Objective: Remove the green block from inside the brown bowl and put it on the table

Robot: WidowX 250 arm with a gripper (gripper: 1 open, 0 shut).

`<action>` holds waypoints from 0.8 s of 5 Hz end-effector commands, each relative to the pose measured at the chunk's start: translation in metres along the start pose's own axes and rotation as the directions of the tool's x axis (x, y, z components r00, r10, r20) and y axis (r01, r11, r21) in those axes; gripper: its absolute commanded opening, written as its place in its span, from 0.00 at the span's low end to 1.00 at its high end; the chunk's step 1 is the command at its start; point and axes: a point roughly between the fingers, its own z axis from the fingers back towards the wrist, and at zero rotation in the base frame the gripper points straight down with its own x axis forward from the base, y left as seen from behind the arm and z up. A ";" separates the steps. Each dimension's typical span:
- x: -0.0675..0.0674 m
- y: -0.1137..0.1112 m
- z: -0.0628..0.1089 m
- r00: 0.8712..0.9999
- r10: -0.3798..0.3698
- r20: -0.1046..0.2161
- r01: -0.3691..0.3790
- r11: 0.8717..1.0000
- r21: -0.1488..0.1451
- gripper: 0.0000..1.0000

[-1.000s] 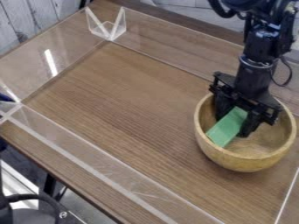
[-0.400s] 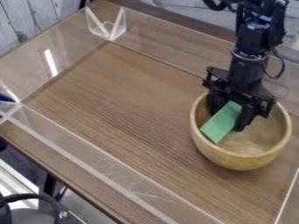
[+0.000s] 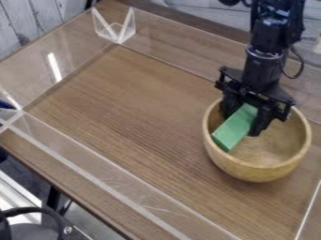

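Note:
The green block [image 3: 234, 131] leans tilted inside the brown bowl [image 3: 251, 171], its lower end near the bowl's left inner wall. My black gripper [image 3: 254, 120] points straight down into the bowl. Its fingers [image 3: 231, 101] clamp the block's upper end, so it is shut on the block. The bowl sits at the right side of the wood-grain table [image 3: 126, 112]. Whether the block's lower end still touches the bowl I cannot tell.
Low clear plastic walls [image 3: 75, 159] edge the table on the left and front. A clear folded plastic piece [image 3: 113, 26] stands at the back left corner. Bare wood stretches to the left of the bowl.
My gripper has risen a little and drifted left with the green block, whose lower end has lifted off the bowl's bottom. The bowl has shifted slightly left.

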 end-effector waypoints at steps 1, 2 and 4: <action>0.005 0.006 0.030 0.996 0.011 0.089 -0.011 1.000 0.001 0.00; 0.003 0.011 0.033 0.996 0.019 0.093 -0.020 1.000 0.002 0.00; -0.003 0.028 0.035 0.994 0.060 0.091 -0.061 0.998 0.010 0.00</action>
